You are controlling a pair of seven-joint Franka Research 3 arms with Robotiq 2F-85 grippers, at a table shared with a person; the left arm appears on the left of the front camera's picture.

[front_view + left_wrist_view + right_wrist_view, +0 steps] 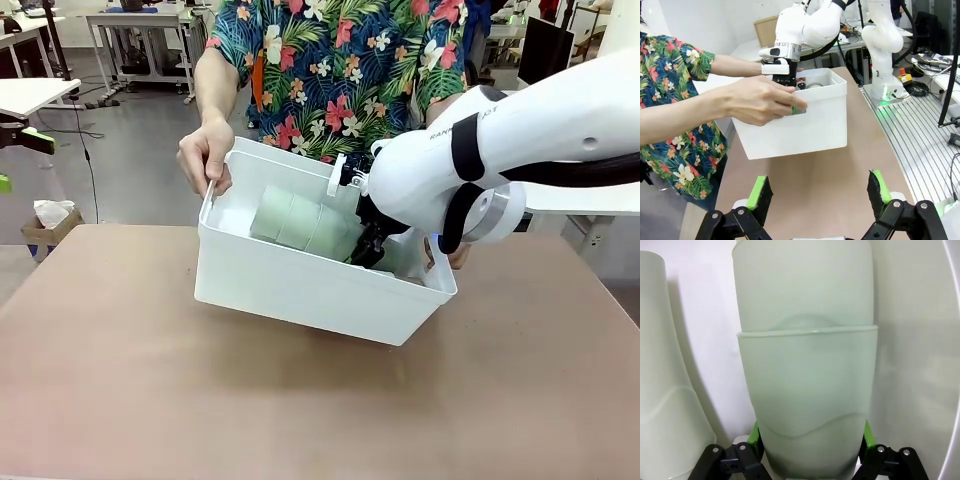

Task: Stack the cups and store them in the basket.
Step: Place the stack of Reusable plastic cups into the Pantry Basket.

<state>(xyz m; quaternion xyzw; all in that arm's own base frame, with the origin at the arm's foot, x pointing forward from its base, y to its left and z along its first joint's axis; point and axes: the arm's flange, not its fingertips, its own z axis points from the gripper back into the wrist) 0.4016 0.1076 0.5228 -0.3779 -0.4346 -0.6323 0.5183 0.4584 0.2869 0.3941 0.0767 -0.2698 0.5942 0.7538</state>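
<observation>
Right arm reached from the right side over the near rim of the basket [300, 285], wrist bent down, right gripper [368, 247] inside the bin. In the right wrist view its green pads [756, 435] sat against both sides of a stack of mint cups [807, 400], one nested in another, so the gripper was clamped on that stack. A second mint stack [665, 405] lay just beside it against the white wall. From the front, the stacked cups [300, 222] lay on their sides in the basket, running from centre toward the gripper (exact count could not be read). The basket was tilted, its left end raised off the worktop [150, 380], open top tipped toward the robot. The person at the far side held it: one hand [205, 158] on the left rim, the other hand [455, 255] mostly hidden behind the right arm at the right end. Left gripper [822, 192] hung above the worktop well apart from the basket, fingers spread wide with nothing between them. Worktop was plain brown and matte. Room behind: grey floor, white tables, a cardboard box with white paper [50, 222] on the floor at left.
</observation>
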